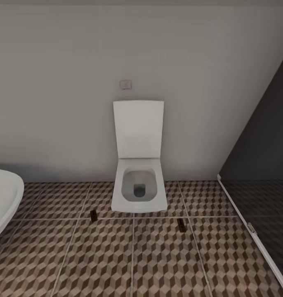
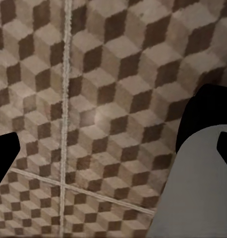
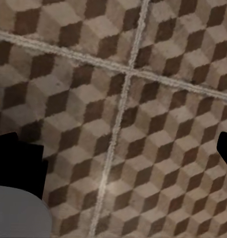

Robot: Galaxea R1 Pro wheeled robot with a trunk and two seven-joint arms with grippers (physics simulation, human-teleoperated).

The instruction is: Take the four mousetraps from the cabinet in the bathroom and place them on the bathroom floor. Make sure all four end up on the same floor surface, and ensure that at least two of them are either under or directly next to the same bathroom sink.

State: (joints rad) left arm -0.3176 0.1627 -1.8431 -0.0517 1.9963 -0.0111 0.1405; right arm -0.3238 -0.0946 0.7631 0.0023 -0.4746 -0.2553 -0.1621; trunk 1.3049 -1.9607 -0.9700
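A square white toilet (image 1: 139, 181) stands against a plain grey wall (image 1: 55, 103), its lid raised upright and a small flush plate (image 1: 125, 84) set in the wall above it. Two mousetraps lie on the bathroom floor (image 1: 158, 264), whose square tiles carry a brown, beige and cream cube pattern: one mousetrap (image 1: 93, 215) just off the toilet's front corner on the head view's left, the other mousetrap (image 1: 181, 225) a little farther out on the right. A curved white fixture (image 1: 3, 198) edges in at far left; the dark glass shower (image 1: 261, 173) closes the right side. Both wrist cameras look down on bare patterned tile and pale grout lines. The left gripper (image 2: 113, 144) shows dark fingertips far apart with nothing between them; the right gripper (image 3: 128, 158) likewise sits wide and empty
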